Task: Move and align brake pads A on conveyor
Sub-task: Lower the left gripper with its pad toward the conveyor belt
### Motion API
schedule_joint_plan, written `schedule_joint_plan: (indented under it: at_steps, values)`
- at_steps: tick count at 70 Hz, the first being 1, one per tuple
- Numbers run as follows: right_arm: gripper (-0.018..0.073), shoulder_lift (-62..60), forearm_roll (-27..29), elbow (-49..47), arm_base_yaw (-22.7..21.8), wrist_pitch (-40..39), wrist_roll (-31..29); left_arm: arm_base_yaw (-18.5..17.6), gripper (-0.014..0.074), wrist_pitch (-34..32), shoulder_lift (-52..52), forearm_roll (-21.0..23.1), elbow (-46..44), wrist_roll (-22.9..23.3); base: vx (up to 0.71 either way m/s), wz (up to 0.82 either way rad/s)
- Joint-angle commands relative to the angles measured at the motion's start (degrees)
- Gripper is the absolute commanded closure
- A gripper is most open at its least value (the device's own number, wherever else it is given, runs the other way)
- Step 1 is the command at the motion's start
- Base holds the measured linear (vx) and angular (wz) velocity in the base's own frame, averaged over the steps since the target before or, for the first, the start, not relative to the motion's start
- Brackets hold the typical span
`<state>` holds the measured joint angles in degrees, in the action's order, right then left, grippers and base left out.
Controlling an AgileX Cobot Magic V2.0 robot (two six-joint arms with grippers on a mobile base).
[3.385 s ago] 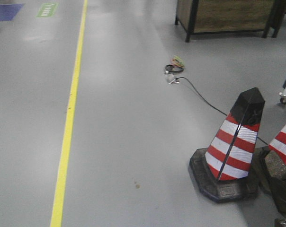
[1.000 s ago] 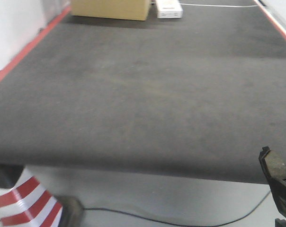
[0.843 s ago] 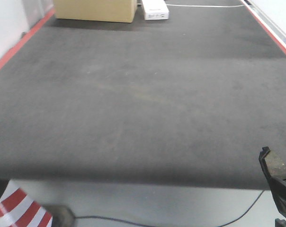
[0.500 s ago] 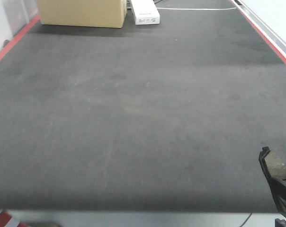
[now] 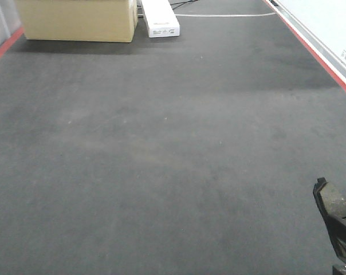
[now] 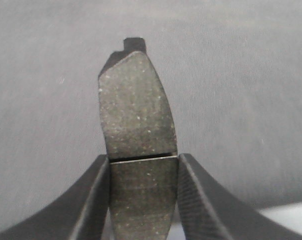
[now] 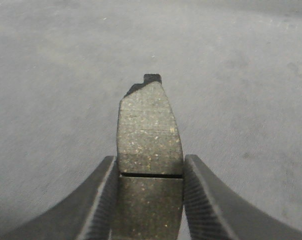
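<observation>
The left wrist view shows my left gripper (image 6: 143,161) shut on a dark grey brake pad (image 6: 136,115), gripping its sides at the groove, and the pad sticks out forward above the conveyor (image 6: 241,100). My right gripper (image 7: 150,164) is shut the same way on a second brake pad (image 7: 150,125), also held over the belt (image 7: 66,75). In the front view the charcoal conveyor (image 5: 161,149) fills the frame. The right-hand pad (image 5: 332,203) pokes in at the bottom right corner. The left gripper is out of that view.
A cardboard box (image 5: 75,20) and a white device (image 5: 160,18) with a cable stand at the belt's far end. Red strips run along the left edge (image 5: 2,47) and the right edge (image 5: 316,54). A pale band (image 6: 291,215) shows past the belt's edge.
The view has moved forward over the belt. The grey floor, the cable and the striped cone have dropped out below, and the box and white device look nearer. The right pad stays held.
</observation>
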<state>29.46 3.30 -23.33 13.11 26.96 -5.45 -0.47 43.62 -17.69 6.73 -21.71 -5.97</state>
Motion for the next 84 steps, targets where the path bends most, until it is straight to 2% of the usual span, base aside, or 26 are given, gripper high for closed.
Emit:
schedule_joint_plan:
  at_steps: [1, 84]
  values:
    - [0.0459, 0.05, -0.22, -1.81, -0.1, -5.02, -0.53, -0.36, 0.044, -4.79, -0.28, 0.71, -1.62, 0.24, 0.16, -0.07]
    - [0.0459, 0.05, -0.22, -1.81, -0.1, -5.02, -0.53, -0.36, 0.044, -5.37, -0.28, 0.75, -1.62, 0.19, 0.03, 0.0]
